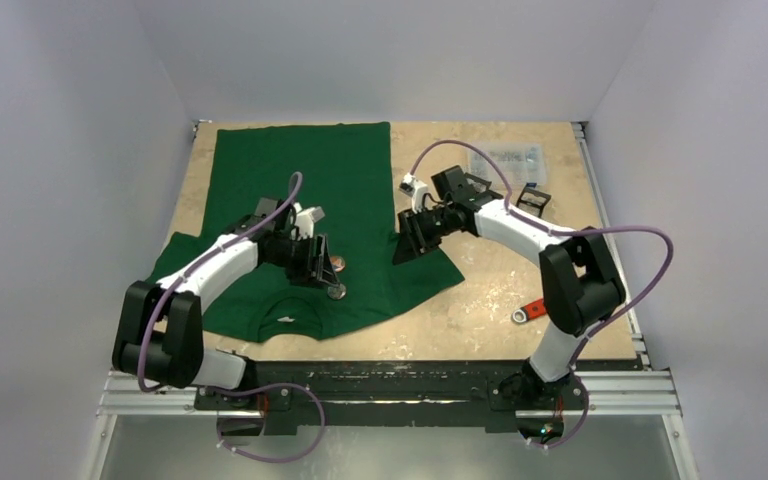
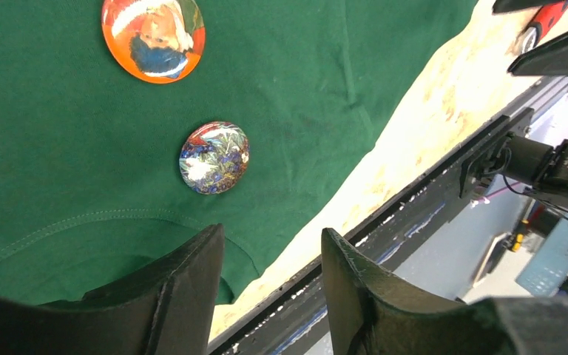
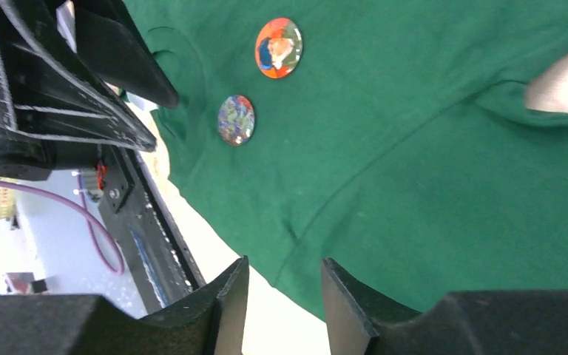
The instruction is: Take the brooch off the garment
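While the dark green short-sleeved T-shirt (image 1: 300, 180) lies spread on the pale speckled tabletop (image 1: 480, 300), two pinned discs sit on its chest close to the neck opening. One is a round orange picture badge (image 2: 153, 37); the other, nearer the collar seam, is a round blue-and-red patterned badge (image 2: 214, 157). Which of them counts as the brooch I cannot tell. The left tool (image 2: 272, 237) hovers just beside them, fingers spread and nothing between them. The right tool (image 3: 285, 266) is likewise parted and empty, above the shirt's edge. Each badge looks light, rigid and glossy, so its domed face is likely slippery, and pinching it by the rim seems the better hold. The cloth is limp and will probably lift with the pin, so the other tool should hold the fabric down next to it.
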